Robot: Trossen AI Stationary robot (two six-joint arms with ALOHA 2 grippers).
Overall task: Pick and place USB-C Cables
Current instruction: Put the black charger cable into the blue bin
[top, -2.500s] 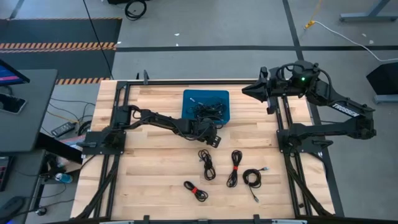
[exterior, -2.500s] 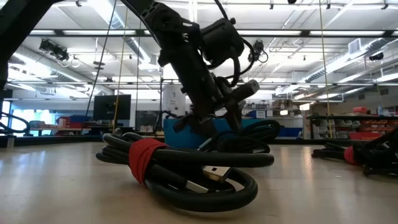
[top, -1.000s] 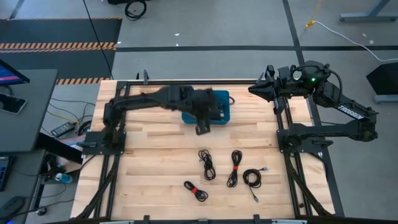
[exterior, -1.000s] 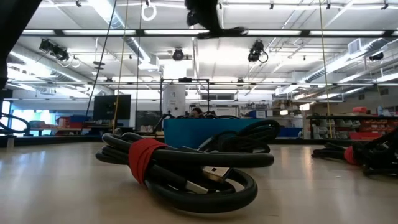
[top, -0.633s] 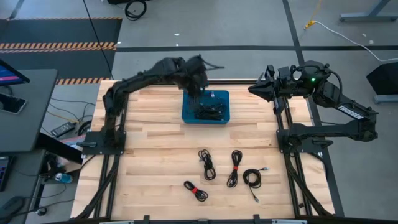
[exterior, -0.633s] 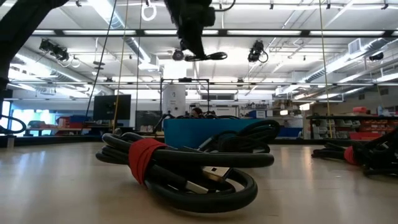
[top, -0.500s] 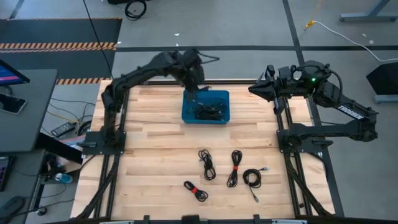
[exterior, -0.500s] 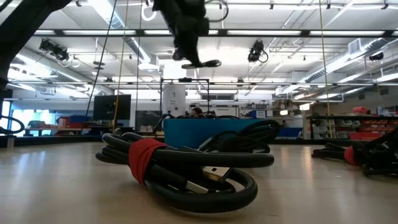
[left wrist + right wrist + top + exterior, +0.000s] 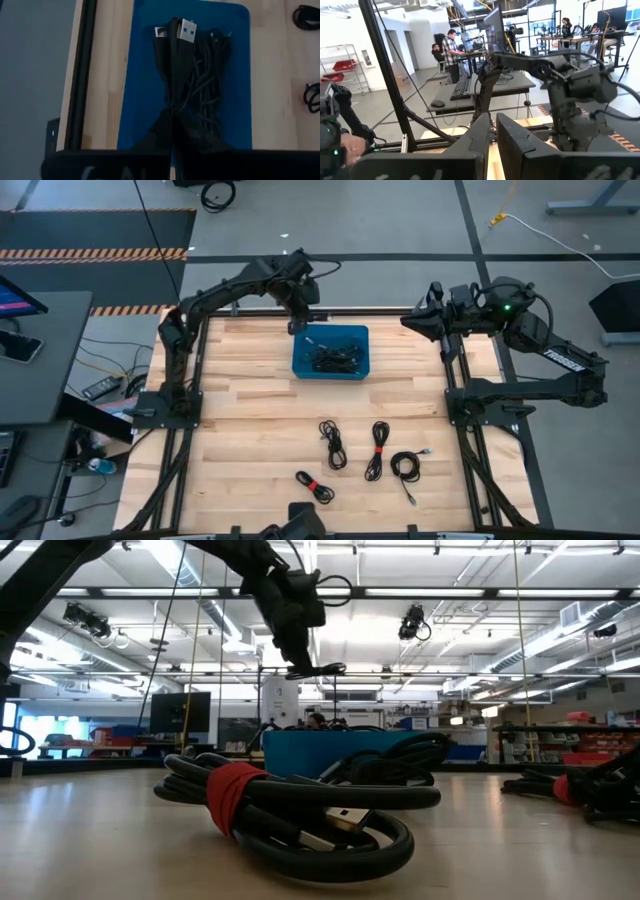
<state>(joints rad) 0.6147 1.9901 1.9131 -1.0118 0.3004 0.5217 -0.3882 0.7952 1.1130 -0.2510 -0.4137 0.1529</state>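
Observation:
A blue bin (image 9: 352, 336) stands on the far middle of the wooden table with several black USB-C cables (image 9: 333, 359) piled in it. My left gripper (image 9: 297, 326) hangs over the bin's far left corner, shut on one folded cable bundle (image 9: 175, 65). Several more cables lie on the near half of the table: one (image 9: 332, 443), one with a red tie (image 9: 377, 450), and a coil (image 9: 404, 466). My right gripper (image 9: 407, 322) is raised at the far right, slightly open, with nothing in it. My left gripper pinches one end of the folded cable bundle (image 9: 171, 104) between its two fingers, coming at it slanting down from above. The bundle reaches out past the fingertips, its silver plugs (image 9: 187, 27) at the free end. It is lifted clear above the bin and sticks out roughly level (image 9: 318, 670).
Another red-tied cable (image 9: 314, 486) lies near the table's front edge and fills the low view's foreground (image 9: 280, 805). Black frame rails (image 9: 190, 380) run along the table's left, right and far sides. Bare wood lies between the bin and the loose cables.
My left gripper has swung from over the bin's near edge toward the table's far edge and a little left, to the bin's far left corner, rising and turning. It closed on the cable bundle, which travelled with it clear of the bin.

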